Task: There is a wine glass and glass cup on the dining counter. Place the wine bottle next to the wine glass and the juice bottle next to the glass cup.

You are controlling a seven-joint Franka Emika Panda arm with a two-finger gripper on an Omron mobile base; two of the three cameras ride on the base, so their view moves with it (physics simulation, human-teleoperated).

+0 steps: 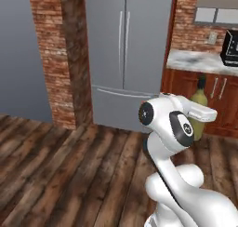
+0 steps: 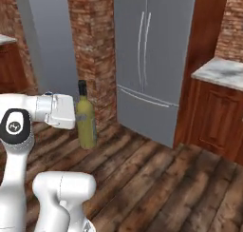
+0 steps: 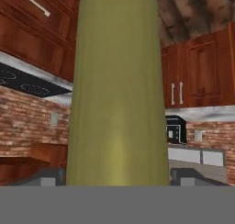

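From where I sit, the wine bottle (image 2: 86,118) hangs upright in mid-air over the wood floor (image 2: 156,178), clear of any counter, with the brick pillar (image 2: 92,45) behind it and the steel fridge (image 2: 154,55) off to its right. It rides there, I judge, because the gripper (image 3: 117,177) has it clamped around the body for carrying to the dining counter. In the hand view the olive body runs straight up between the two finger tips, so the jaws stand wide but closed on the glass. The arm's forearm reaches out level, wrist turned sideways, keeping the bottle vertical. A marble worktop edge (image 2: 220,72) lies well apart at far right.
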